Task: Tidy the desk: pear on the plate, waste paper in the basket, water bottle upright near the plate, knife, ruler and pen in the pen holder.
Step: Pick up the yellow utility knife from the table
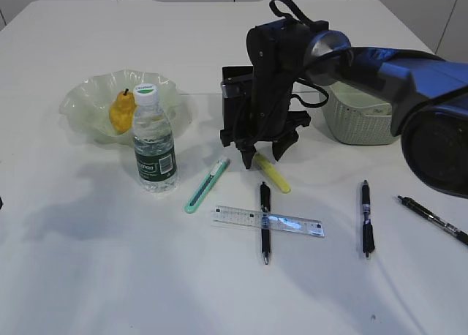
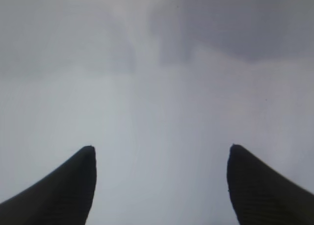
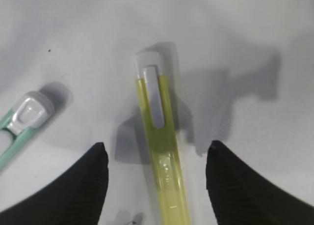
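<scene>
The pear (image 1: pixel 121 113) lies in the pale-green plate (image 1: pixel 82 99) at the left. The water bottle (image 1: pixel 155 143) stands upright just in front of the plate. My right gripper (image 1: pixel 268 153) is open and points down, its fingers (image 3: pixel 157 145) straddling a yellow pen (image 3: pixel 169 185) on the table without touching it. The green knife (image 1: pixel 207 184) lies to the left of it and shows in the right wrist view (image 3: pixel 24 118). The clear ruler (image 1: pixel 292 224) lies across a black pen (image 1: pixel 265 203). The black pen holder (image 1: pixel 232 86) stands behind the right gripper. My left gripper (image 2: pixel 162 147) is open over bare table. No waste paper shows.
The sage-green basket (image 1: pixel 360 123) stands at the right behind my right arm. Two more black pens (image 1: pixel 365 218) (image 1: pixel 433 219) lie at the front right. The left arm is outside the exterior view.
</scene>
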